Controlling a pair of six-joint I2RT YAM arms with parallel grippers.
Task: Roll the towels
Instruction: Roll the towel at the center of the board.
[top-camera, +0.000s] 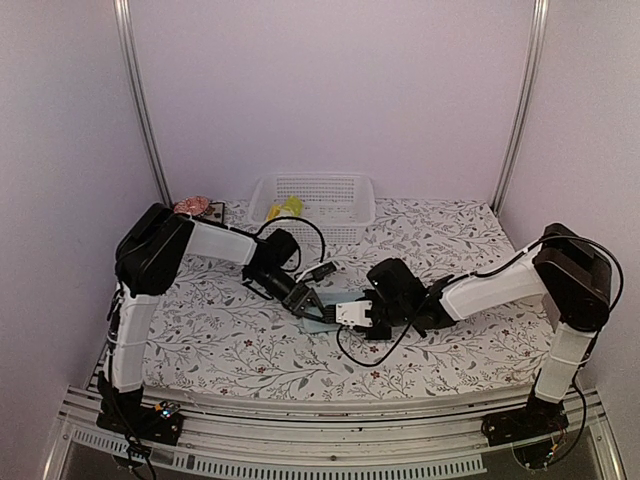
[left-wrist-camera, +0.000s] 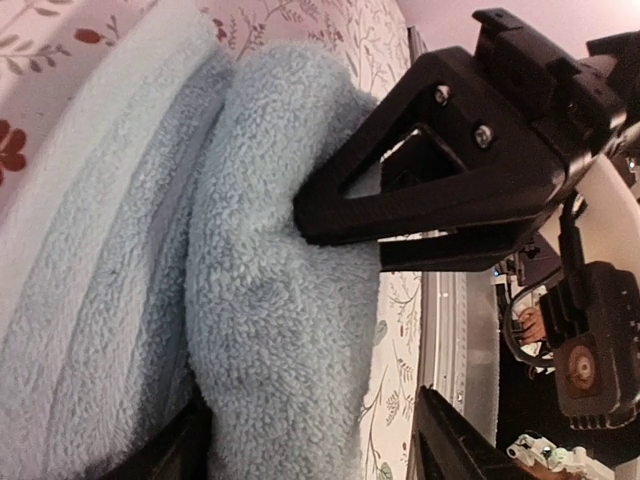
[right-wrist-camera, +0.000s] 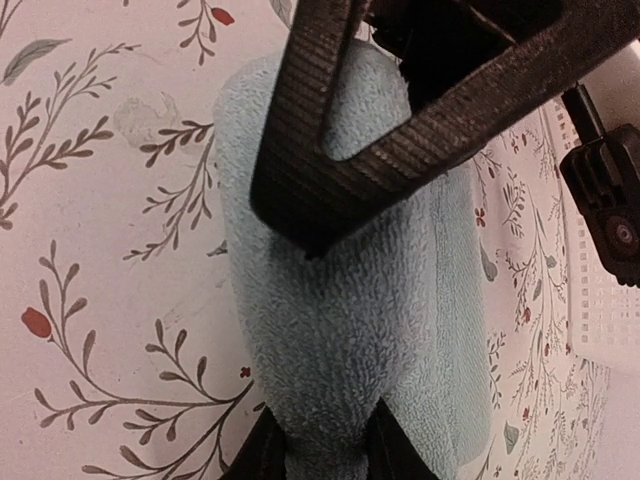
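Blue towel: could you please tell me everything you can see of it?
The blue towel is pale, fluffy terry, folded into a thick roll. It lies on the floral table, mid-table between the two arms. The right gripper pinches one end. The left gripper straddles it with open jaws, one finger against its side.

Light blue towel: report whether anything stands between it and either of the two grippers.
Nothing visible does. The light blue towel lies between both grippers with no other object around it. The right gripper pinches one end of it. The left gripper straddles the other end with its jaws open, one finger against the cloth.
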